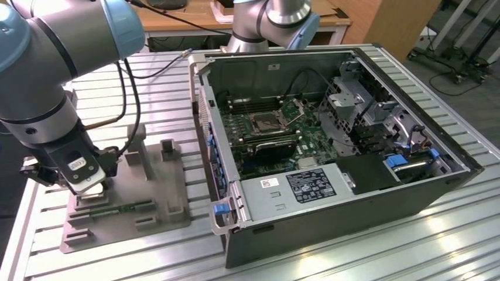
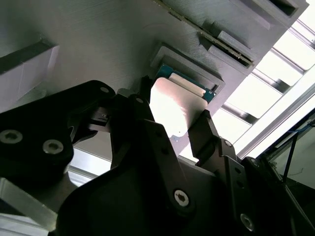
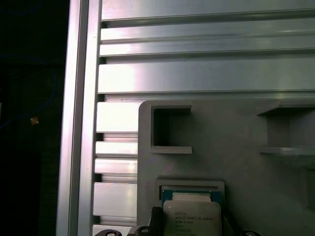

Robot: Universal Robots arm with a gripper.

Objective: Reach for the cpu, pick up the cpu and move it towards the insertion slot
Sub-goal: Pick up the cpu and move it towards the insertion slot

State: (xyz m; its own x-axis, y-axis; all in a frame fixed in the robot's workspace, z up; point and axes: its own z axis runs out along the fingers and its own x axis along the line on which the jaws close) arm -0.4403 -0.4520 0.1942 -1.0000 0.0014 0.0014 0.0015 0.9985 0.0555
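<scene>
The cpu, a flat square chip with a pale silvery top and a green rim, lies in a recess of the grey plastic fixture at the exterior view's left. My gripper is low over that recess. Its black fingers stand on opposite sides of the chip and press against its edges. The chip still sits level in the recess. The insertion slot, a silvery framed socket with a dark centre, lies on the green motherboard inside the open computer case, well to the exterior view's right of the gripper.
The case's wall rises between fixture and motherboard. A narrow green memory stick lies in the fixture near the gripper. A silvery grey box with a white label sits in the case's front. A second arm's base stands behind the case. The table is ribbed aluminium.
</scene>
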